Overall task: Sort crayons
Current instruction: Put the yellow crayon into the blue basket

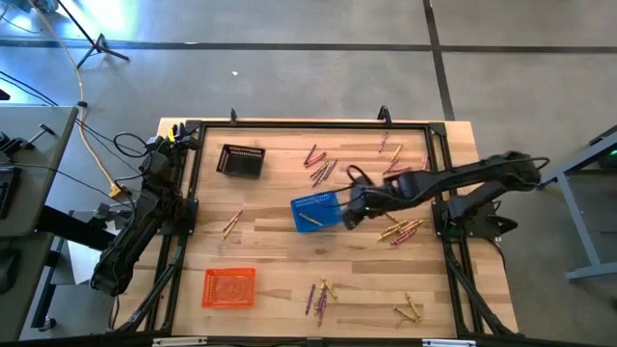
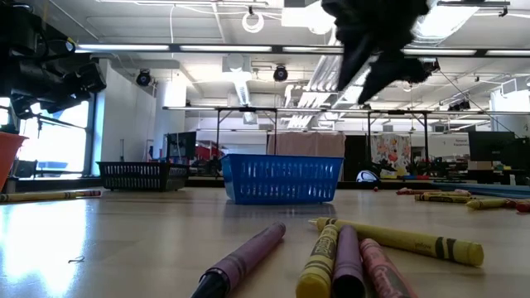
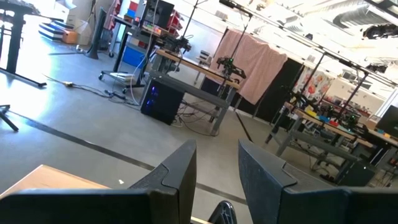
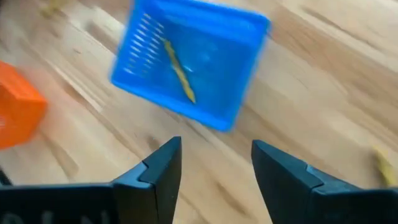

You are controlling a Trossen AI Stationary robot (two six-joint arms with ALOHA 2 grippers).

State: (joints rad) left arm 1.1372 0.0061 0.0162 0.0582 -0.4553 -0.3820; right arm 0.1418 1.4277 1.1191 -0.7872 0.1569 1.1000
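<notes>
I have the right gripper [image 1: 349, 214] hanging above the table just beside the blue basket [image 1: 317, 212], on its right-hand side in the high view, fingers [image 4: 163, 168] spread apart and gripping nothing. One yellow crayon [image 4: 179, 71] lies inside that basket, diagonal across the floor of it. The left gripper [image 3: 217, 180] is parked off the table's left edge, aimed out into the room; its fingers stand apart with nothing between them. Crayons are strewn in clusters: a bunch near the far edge [image 1: 318, 166], a group right of the blue basket [image 1: 400, 230], a few by the near edge [image 1: 319, 294], another pair at the near right [image 1: 409, 310], and a pair on the left half [image 1: 231, 224]. The black basket [image 1: 241, 161] sits toward the far left corner, the orange basket [image 1: 229, 287] toward the near left. I see bare wood between the orange and blue baskets and across the table's middle.
</notes>
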